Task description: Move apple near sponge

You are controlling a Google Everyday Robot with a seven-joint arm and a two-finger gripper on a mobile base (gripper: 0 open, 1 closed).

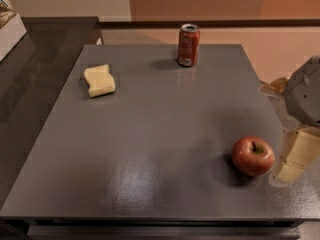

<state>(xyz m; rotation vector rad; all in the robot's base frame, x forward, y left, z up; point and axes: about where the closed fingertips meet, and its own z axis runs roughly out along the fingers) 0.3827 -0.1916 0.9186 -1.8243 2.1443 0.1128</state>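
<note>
The red apple (pixel 252 156) with yellowish patches and a short dark stem sits on the dark grey table (pixel 160 134) at the front right. The pale yellow sponge (pixel 99 80) lies at the far left of the table, far from the apple. My gripper (pixel 296 160) hangs at the right edge of the view, just right of the apple and well above the table surface, not touching the apple. Its grey wrist housing (pixel 306 90) is above it and partly cut off by the frame.
A red soda can (pixel 188 45) stands upright at the far middle edge of the table. A dark counter (pixel 30 69) runs along the left side. The table's right edge lies just beyond the apple.
</note>
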